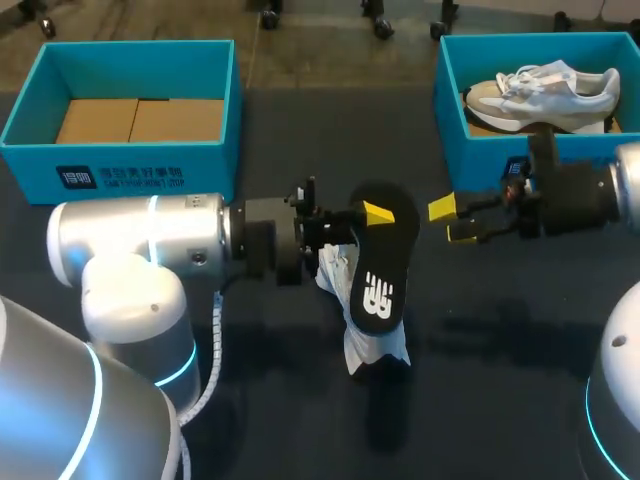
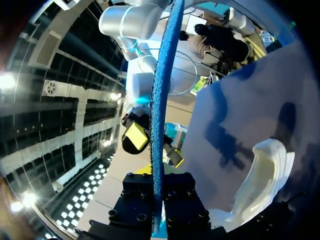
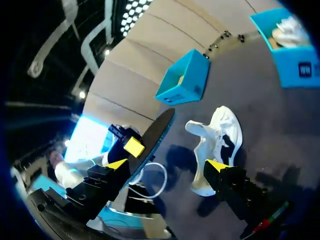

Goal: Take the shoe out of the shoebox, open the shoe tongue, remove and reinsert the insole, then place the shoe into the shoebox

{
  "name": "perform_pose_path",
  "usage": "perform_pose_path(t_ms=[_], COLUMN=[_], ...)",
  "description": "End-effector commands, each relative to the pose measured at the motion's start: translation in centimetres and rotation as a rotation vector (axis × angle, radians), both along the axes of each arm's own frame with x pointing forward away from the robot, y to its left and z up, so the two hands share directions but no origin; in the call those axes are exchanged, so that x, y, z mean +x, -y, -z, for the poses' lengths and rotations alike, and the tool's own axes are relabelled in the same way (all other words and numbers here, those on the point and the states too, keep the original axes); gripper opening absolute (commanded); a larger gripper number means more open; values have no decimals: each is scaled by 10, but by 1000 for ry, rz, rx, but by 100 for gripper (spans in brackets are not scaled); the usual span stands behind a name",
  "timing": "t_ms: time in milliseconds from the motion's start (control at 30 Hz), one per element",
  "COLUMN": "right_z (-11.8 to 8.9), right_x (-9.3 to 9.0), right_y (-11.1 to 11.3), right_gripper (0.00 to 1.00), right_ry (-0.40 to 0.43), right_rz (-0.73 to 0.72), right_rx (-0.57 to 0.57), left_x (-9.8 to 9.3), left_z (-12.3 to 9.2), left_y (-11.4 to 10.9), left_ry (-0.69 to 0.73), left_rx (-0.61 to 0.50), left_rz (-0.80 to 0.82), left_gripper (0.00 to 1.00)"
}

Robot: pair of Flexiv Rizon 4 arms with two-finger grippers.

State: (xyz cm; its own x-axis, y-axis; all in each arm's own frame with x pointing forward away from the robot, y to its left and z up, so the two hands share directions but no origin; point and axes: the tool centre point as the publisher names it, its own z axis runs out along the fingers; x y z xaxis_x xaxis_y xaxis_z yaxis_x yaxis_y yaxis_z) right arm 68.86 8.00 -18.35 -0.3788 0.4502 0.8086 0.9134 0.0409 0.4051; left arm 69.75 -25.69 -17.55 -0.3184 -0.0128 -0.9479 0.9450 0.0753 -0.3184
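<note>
Left gripper (image 1: 362, 220) is clamped on the insole (image 1: 381, 275), holding it above the shoe (image 1: 374, 348) lying mid-table; right gripper (image 1: 452, 221) gapes empty at the insole's 3 o'clock; shoe out and insole removed, I judge; reinsertion and return to the empty box (image 1: 140, 166) at 10 o'clock remain.

Insole (image 1: 381, 268) in left claw (image 1: 372, 215) over shoe (image 1: 372, 350), mid-table; right claw (image 1: 452, 221) beside; second shoe (image 1: 545, 88) in right shoebox (image 1: 450, 130)

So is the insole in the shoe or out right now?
Out. The left gripper holds the black insole by its edge, in the air, clear of the white shoe lying on the table.
</note>
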Motion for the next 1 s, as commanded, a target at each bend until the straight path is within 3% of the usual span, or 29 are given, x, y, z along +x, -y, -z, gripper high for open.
perform_pose_path(t_ms=[33, 300, 1000], right_z=[-5, -1, -1], right_x=[-6, -5, -5], right_y=[6, 15, 15], right_gripper=[100, 100, 100], right_ry=[88, 113, 113], right_rz=[-59, -56, -56], right_rx=[-52, -61, -61], left_x=[-15, -27, -27], left_z=[-2, -3, -3], left_y=[-12, -15, -15], left_ry=[-46, -196, -196], left_rx=[7, -28, -28], left_rz=[-3, -2, -2], left_gripper=[0, 0, 0])
